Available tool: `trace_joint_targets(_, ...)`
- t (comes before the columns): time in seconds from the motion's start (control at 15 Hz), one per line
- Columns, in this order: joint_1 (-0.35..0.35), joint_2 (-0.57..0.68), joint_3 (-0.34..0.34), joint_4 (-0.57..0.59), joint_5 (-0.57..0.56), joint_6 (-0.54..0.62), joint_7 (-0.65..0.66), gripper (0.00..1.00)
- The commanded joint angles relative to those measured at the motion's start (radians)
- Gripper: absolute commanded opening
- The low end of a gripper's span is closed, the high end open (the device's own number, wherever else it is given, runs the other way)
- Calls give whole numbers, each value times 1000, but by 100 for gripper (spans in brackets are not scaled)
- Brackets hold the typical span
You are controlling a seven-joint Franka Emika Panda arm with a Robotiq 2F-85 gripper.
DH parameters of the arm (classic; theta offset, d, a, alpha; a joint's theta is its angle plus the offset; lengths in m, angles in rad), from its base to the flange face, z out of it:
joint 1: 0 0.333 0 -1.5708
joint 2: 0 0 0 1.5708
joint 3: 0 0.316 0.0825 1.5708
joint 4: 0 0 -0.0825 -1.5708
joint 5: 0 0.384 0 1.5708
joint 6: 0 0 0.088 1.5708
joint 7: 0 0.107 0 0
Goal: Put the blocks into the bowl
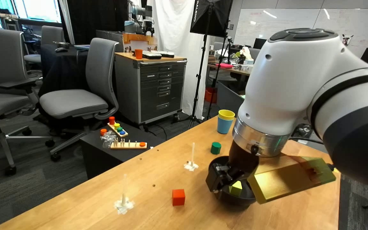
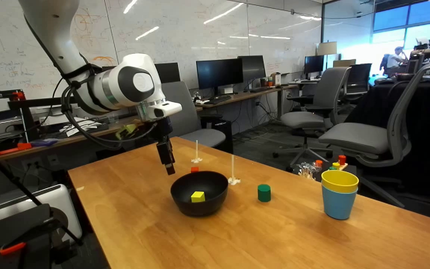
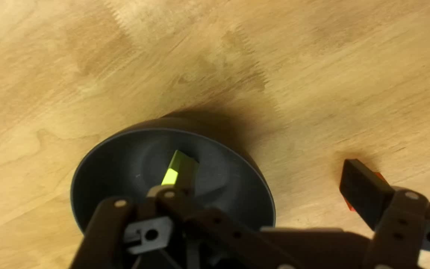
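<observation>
The black bowl (image 1: 235,202) stands on the table, and it also shows in an exterior view (image 2: 200,210) and the wrist view (image 3: 125,157). The yellow block (image 2: 198,197) lies inside it; in the wrist view the yellow block (image 3: 169,177) is partly covered by a finger. The red-orange block (image 1: 178,197) sits on the table beside the bowl; it is mostly hidden behind a finger in the wrist view (image 3: 381,176). The green block (image 2: 264,192) stands on the table on another side of the bowl. My gripper (image 2: 170,170) is above the table near the bowl; its fingers (image 3: 271,179) are wide apart and empty.
A yellow cup sits in a blue cup (image 2: 340,201) farther along the table. Two thin white sticks (image 1: 193,153) (image 1: 124,191) stand upright in taped bases near the table edge. A low black stand with wooden toys (image 1: 128,145) is beyond that edge.
</observation>
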Motion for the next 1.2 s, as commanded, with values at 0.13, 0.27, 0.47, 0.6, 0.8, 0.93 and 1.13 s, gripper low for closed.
trace_joint_targets(0.13, 80, 16, -63, 16, 38, 27, -37, 100)
trace_joint_targets(0.27, 86, 34, -49, 43, 68, 37, -53, 100)
trace_joint_targets(0.47, 130, 72, -73, 99, 79, 94, -24, 100)
trace_joint_targets(0.6, 169, 109, -107, 149, 75, 122, 6, 100)
trace_joint_targets(0.8, 222, 186, -160, 239, 91, 117, 43, 100)
trace_joint_targets(0.93, 251, 246, -188, 301, 108, 92, 67, 100)
trace_joint_targets(1.13, 282, 328, -220, 378, 135, 88, 99, 100)
